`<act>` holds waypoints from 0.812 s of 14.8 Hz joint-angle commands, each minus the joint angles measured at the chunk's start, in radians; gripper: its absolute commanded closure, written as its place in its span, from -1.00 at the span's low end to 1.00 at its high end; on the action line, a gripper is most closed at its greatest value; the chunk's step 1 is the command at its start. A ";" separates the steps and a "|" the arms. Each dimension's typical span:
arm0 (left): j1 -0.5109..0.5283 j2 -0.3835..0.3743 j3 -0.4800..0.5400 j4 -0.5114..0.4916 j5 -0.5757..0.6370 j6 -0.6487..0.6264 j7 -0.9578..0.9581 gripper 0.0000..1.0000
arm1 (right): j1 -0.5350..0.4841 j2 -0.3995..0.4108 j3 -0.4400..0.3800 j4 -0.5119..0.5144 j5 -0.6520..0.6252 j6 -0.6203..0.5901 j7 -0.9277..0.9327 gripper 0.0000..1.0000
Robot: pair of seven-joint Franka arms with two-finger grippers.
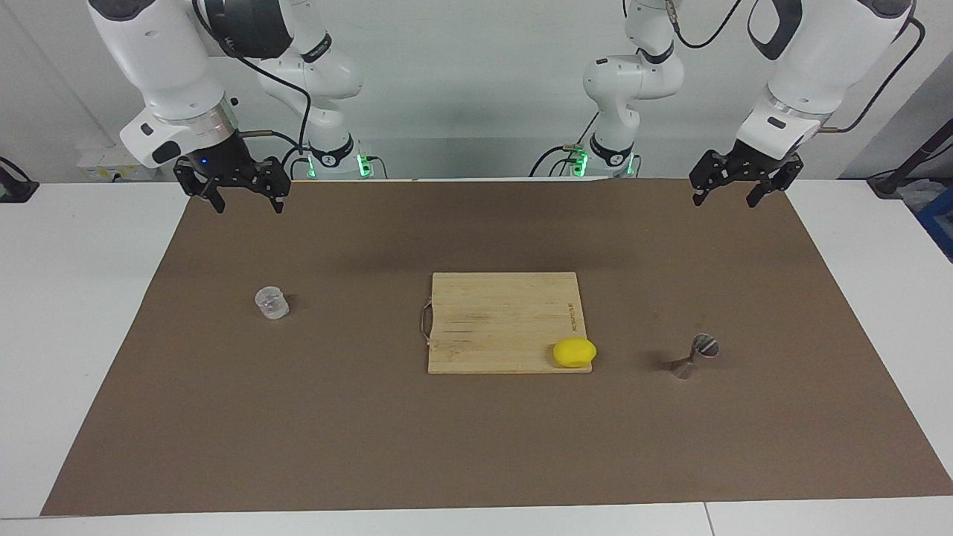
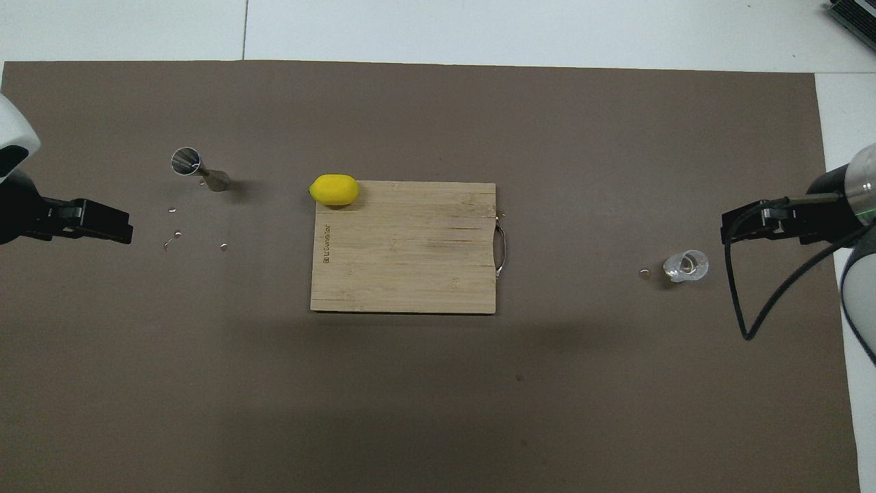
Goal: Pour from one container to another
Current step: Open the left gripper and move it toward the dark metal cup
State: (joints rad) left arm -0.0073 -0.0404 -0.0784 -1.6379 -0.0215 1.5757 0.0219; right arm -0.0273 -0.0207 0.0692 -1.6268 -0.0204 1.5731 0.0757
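The clear ribbed glass cup (image 1: 272,303) (image 2: 686,266) stands upright on the brown mat toward the right arm's end. The silvery hourglass jigger (image 1: 694,356) (image 2: 200,170) stands on the mat toward the left arm's end, its mouth facing up. My right gripper (image 1: 247,201) hangs open and empty high over one end of the mat, well clear of the cup. My left gripper (image 1: 728,197) hangs open and empty high over the other end, well clear of the jigger.
A wooden cutting board (image 1: 499,320) (image 2: 404,253) lies mid-mat. A yellow lemon (image 1: 574,352) (image 2: 334,190) rests on the board's corner closest to the jigger. A few small droplets (image 2: 171,239) dot the mat near the jigger, and one droplet (image 2: 644,273) lies beside the cup.
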 commanded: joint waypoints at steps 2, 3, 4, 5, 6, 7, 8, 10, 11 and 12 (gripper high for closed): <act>-0.007 -0.016 0.003 -0.013 0.006 0.010 0.007 -1.00 | -0.010 0.019 0.008 0.053 0.000 -0.037 0.048 -0.99; -0.007 -0.016 0.003 -0.016 0.006 0.012 0.007 -1.00 | -0.003 0.019 0.008 0.053 0.000 -0.050 0.068 -0.99; -0.005 -0.019 0.005 -0.019 0.006 0.012 0.012 -1.00 | 0.000 0.018 0.008 0.051 0.000 -0.053 0.091 -0.99; -0.002 -0.018 0.003 -0.022 0.006 0.013 0.012 -1.00 | 0.000 0.018 0.008 0.048 0.000 -0.057 0.096 -0.99; 0.006 -0.016 0.005 -0.022 0.005 0.017 0.015 -1.00 | -0.002 0.016 0.008 0.048 0.000 -0.061 0.096 -0.99; 0.007 -0.015 0.006 -0.025 0.002 0.026 0.013 -1.00 | -0.002 0.013 0.008 0.044 0.000 -0.061 0.099 -0.99; 0.015 -0.007 0.008 -0.025 -0.014 0.014 0.013 -1.00 | -0.002 0.008 0.008 0.036 0.000 -0.061 0.099 -0.99; 0.062 0.025 0.012 -0.023 -0.031 -0.012 0.007 -1.00 | 0.000 0.007 0.008 0.033 -0.001 -0.061 0.101 -0.99; 0.069 0.051 0.015 -0.019 -0.032 -0.017 0.007 -1.00 | 0.000 0.005 0.008 0.031 -0.001 -0.061 0.099 -0.99; 0.085 0.077 0.028 -0.010 -0.034 -0.029 0.007 -1.00 | 0.000 0.004 0.008 0.027 -0.001 -0.061 0.099 -0.99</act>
State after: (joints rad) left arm 0.0427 -0.0111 -0.0627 -1.6599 -0.0335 1.5703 0.0211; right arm -0.0267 -0.0164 0.0731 -1.6002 -0.0207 1.5279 0.1582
